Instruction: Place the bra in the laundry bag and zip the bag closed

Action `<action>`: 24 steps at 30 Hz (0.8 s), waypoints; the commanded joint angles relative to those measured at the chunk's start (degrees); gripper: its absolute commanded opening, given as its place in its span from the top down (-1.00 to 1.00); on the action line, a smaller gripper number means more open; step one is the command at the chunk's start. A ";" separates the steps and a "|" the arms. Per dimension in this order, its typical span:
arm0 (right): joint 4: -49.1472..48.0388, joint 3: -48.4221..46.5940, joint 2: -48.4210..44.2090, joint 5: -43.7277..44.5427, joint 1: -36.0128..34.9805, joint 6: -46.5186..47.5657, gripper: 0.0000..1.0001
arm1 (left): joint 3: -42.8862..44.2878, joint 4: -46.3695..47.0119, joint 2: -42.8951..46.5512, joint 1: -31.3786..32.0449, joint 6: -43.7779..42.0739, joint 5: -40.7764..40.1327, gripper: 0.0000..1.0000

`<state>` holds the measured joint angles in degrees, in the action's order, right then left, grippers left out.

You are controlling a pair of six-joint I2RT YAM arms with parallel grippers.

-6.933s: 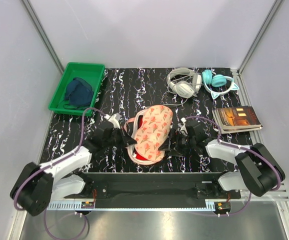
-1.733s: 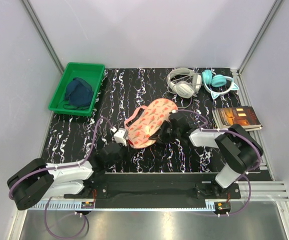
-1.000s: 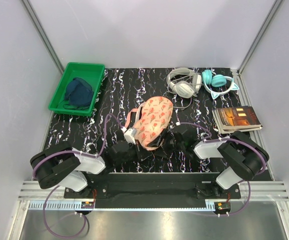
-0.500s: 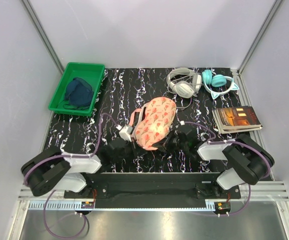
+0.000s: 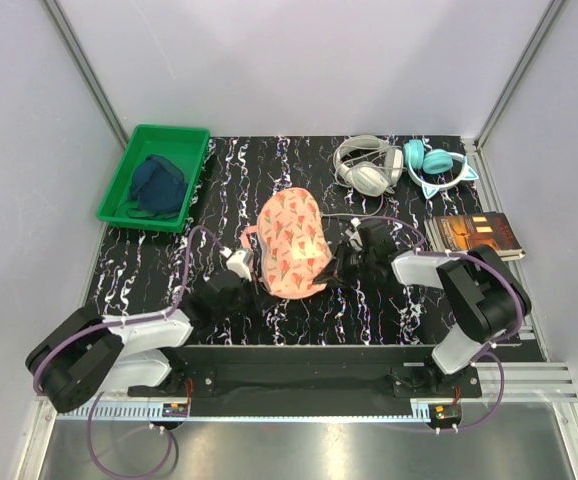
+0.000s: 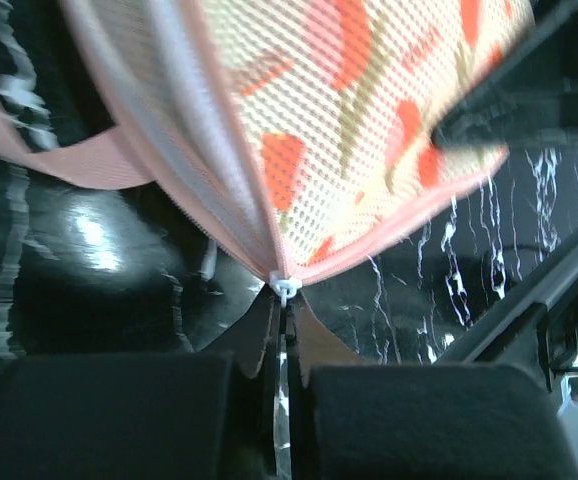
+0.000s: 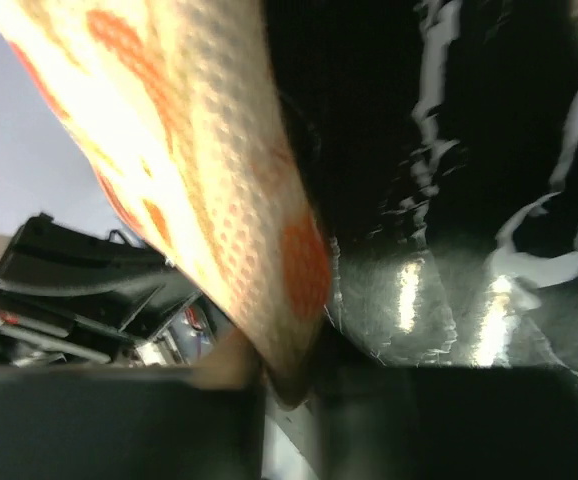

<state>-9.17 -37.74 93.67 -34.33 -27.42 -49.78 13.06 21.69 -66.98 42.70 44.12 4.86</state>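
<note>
The laundry bag [image 5: 292, 243] lies partly zipped, still open along its left side, printed side up, in the middle of the black marbled table. The bra is hidden. My left gripper [image 5: 249, 277] is at the bag's near-left edge, shut on the white zip pull [image 6: 283, 291], where the zip edging meets in the left wrist view. My right gripper [image 5: 335, 265] is at the bag's right edge, shut on the bag's fabric rim [image 7: 294, 330]. The bag's pink strap loop [image 6: 64, 160] hangs at the left.
A green tray [image 5: 155, 176] with a dark blue garment [image 5: 157, 185] stands at the back left. White headphones [image 5: 365, 165] and teal headphones [image 5: 435, 166] lie at the back right. A book [image 5: 474, 237] lies at the right edge.
The bag has swung and shifted left and back; the right gripper moved back along its right edge. The left gripper followed the zip round the near-left edge.
</note>
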 commanded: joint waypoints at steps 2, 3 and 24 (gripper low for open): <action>1.48 -0.87 1.17 -0.03 2.64 0.50 -0.05 | 2.23 8.53 -5.78 5.72 5.26 0.76 1.00; -2.57 1.59 0.47 -1.87 2.37 -5.71 -0.21 | 3.19 10.72 -8.23 6.17 6.32 0.50 1.00; -27.22 14.18 0.29 13.14 -7.12 -24.22 0.84 | 5.40 16.19 -13.97 11.00 10.82 0.24 1.00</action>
<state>-34.57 -22.65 92.97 -24.99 -34.50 -73.71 19.70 36.62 -84.01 53.63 56.12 5.43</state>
